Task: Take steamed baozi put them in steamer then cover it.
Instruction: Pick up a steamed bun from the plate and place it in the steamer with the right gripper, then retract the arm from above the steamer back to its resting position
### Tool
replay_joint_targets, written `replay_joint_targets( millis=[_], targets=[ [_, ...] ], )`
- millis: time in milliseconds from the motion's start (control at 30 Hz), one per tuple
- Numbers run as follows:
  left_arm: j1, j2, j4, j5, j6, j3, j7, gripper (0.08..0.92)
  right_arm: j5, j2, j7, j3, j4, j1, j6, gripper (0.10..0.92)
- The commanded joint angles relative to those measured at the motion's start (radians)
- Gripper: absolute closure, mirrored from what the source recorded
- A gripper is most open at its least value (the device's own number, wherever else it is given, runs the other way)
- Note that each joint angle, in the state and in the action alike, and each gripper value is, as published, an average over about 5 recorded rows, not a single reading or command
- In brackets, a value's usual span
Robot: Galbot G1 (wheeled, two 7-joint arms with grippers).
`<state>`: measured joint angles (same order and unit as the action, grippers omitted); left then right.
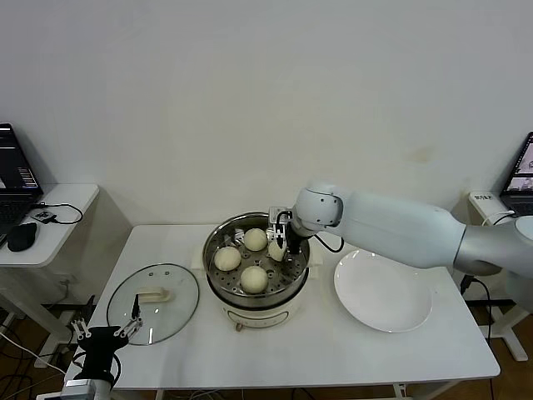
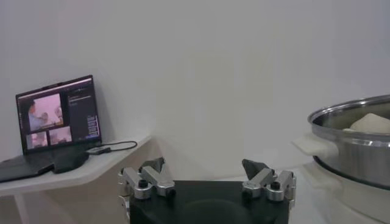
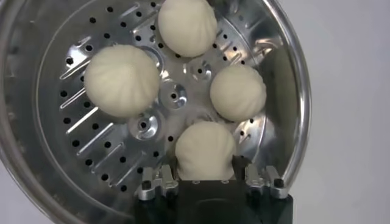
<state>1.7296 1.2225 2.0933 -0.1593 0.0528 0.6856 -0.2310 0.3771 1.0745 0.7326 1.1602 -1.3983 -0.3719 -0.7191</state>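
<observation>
Four buns sit inside the steamer (image 1: 256,275), a shiny steel pot on a cream-white base near the middle of the white counter (image 1: 316,350). Each bun is round, smooth and cream-white, with faint pleats running to the top. Three rest free on the perforated steel tray (image 3: 146,125): one toward the left (image 1: 227,258), one toward the back (image 1: 255,239), and one toward the front (image 1: 254,279). The fourth bun (image 3: 205,150) is at the tray's right side, pinched between the fingers of the right pincer (image 3: 206,176), which reaches down into the pot from the right arm; whether it touches the tray I cannot tell.

The glass lid (image 1: 153,302), with its metal rim and cream-white handle, lies flat on the counter to the left of the steamer, apart from it. A bare white plate (image 1: 383,291) lies to the right.

The left pincer (image 2: 206,176) is held level, well above the counter's front left corner, its fingers spread and holding nothing.
</observation>
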Motion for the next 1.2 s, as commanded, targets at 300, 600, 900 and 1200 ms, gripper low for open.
replay_joint_targets(
  millis=[300, 600, 900, 1200],
  targets=[
    [0.004, 0.002, 0.003, 0.002, 0.0, -0.001, 0.0, 0.177, 0.012, -0.046, -0.001, -0.034, -0.071, -0.006, -0.007, 0.324],
    [-0.004, 0.002, -0.004, 0.001, 0.0, -0.007, 0.001, 0.177, 0.131, -0.21, -0.24, -0.148, -0.247, 0.023, 0.015, 0.204],
    [-0.015, -0.008, -0.029, 0.004, 0.0, 0.003, 0.001, 0.177, 0.185, -0.452, -0.708, -0.558, -0.44, 0.528, 0.313, 0.203],
    [-0.026, -0.007, -0.08, 0.055, 0.02, 0.004, 0.001, 0.177, -0.05, -0.32, -0.72, -1.29, -0.435, 1.284, 0.792, 0.203]
  ],
)
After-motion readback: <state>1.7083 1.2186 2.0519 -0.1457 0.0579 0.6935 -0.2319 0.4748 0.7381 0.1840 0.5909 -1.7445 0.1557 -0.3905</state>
